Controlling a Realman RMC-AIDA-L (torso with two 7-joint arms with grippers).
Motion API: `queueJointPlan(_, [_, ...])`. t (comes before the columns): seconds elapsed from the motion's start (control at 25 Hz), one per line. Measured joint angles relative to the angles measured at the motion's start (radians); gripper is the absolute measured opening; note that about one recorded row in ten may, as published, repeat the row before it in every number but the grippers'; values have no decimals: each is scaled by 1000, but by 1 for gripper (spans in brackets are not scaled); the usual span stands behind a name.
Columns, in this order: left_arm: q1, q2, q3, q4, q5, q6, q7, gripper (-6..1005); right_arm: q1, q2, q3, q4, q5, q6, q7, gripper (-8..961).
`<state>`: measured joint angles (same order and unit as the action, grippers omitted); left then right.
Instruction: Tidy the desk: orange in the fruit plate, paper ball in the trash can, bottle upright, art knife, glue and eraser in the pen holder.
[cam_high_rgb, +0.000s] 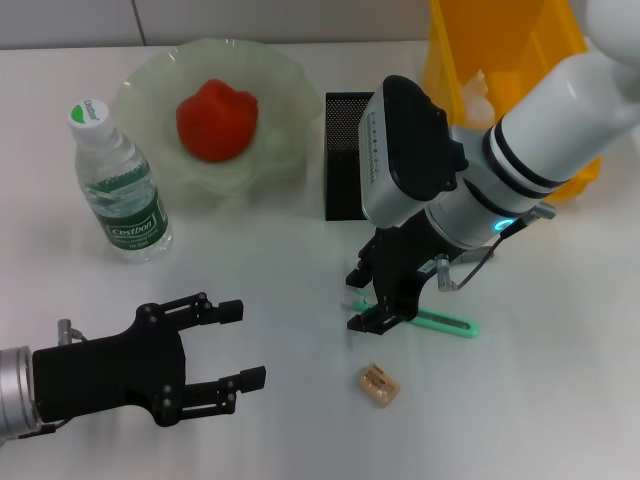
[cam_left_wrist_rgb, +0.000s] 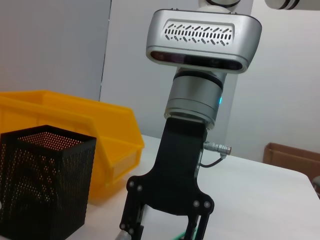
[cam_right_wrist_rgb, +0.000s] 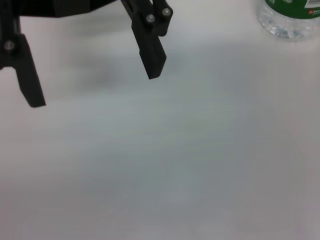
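Note:
A green art knife (cam_high_rgb: 430, 323) lies flat on the white desk. My right gripper (cam_high_rgb: 367, 298) is down at its left end, open, one finger on each side of the handle. A small tan eraser (cam_high_rgb: 378, 385) lies just in front of it. The left gripper (cam_high_rgb: 240, 345) hovers open and empty at the near left. The orange (cam_high_rgb: 215, 120) sits in the pale green fruit plate (cam_high_rgb: 285, 85). The bottle (cam_high_rgb: 120, 180) stands upright beside the plate. The black mesh pen holder (cam_high_rgb: 345, 150) stands behind the right gripper. Something white, perhaps the paper ball (cam_high_rgb: 478, 92), lies in the yellow trash can (cam_high_rgb: 500, 45). The glue is out of view.
The left wrist view shows the right gripper (cam_left_wrist_rgb: 165, 227) from the front, with the pen holder (cam_left_wrist_rgb: 45, 180) and the yellow bin (cam_left_wrist_rgb: 75, 130) beside it and a cardboard box (cam_left_wrist_rgb: 295, 155) far off. In the right wrist view the left gripper (cam_right_wrist_rgb: 95, 85) and the bottle's base (cam_right_wrist_rgb: 292, 17) appear.

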<state>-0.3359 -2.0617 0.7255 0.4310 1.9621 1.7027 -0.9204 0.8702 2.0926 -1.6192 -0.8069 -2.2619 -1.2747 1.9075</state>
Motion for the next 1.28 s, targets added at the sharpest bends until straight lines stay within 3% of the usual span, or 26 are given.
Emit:
queueJointPlan(0.16, [1, 0, 0, 0, -1, 0, 0, 783, -1, 0, -4, 0, 1, 10, 2, 563])
queueJointPlan(0.4, [2, 0, -2, 0, -6, 6, 0, 783, -1, 0, -9, 3, -2, 10, 3, 382])
queueJointPlan(0.52, [2, 0, -3, 0, -6, 6, 0, 783, 0, 0, -13, 3, -4, 11, 3, 224])
queueJointPlan(1.28, [0, 0, -12, 0, -9, 9, 0, 783, 4, 0, -16, 3, -8, 11, 4, 217])
